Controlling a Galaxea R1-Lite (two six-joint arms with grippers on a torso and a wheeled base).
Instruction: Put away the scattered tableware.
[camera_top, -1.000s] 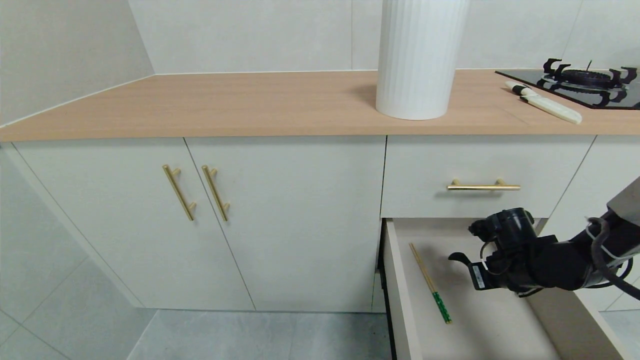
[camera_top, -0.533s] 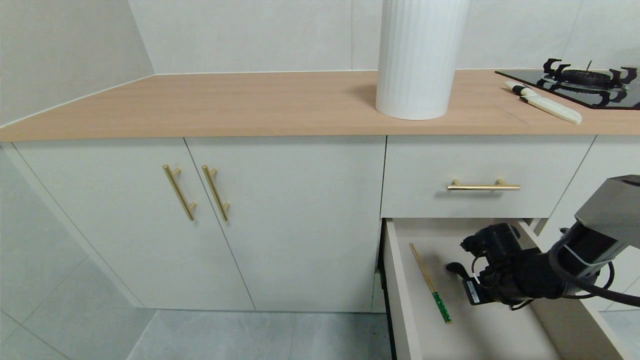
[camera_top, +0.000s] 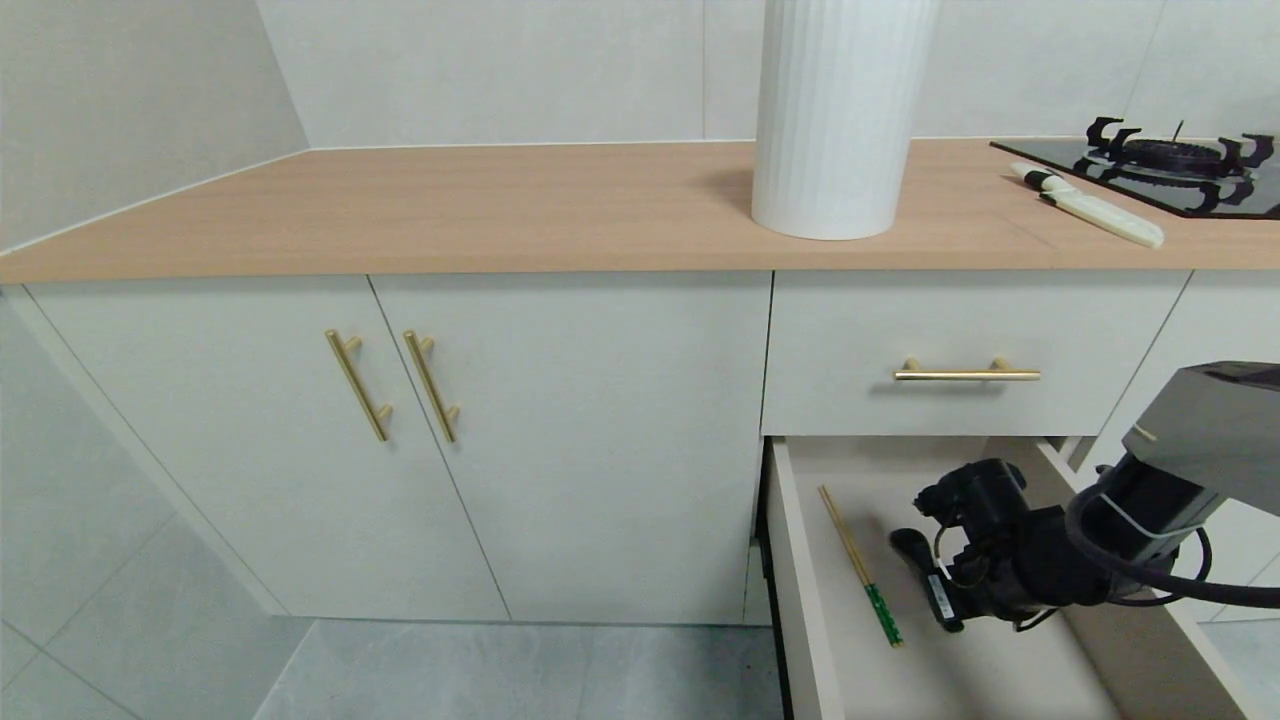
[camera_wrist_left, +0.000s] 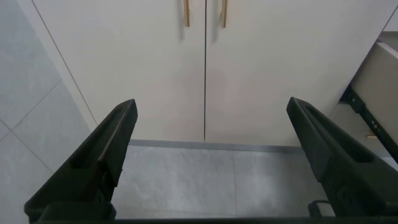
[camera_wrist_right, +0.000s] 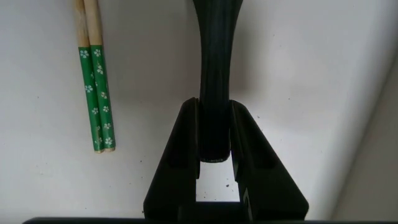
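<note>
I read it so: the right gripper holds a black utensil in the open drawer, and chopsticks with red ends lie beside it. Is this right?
Not quite: the chopsticks have green ends, not red, as the right wrist view shows. The rest holds: the right gripper is shut on the black utensil in the open drawer, chopsticks beside it.

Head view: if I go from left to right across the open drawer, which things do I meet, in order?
Left wall of the drawer → chopsticks with green ends → free end of the black utensil → right tool, shut on that utensil's handle → the drawer's right wall.
</note>
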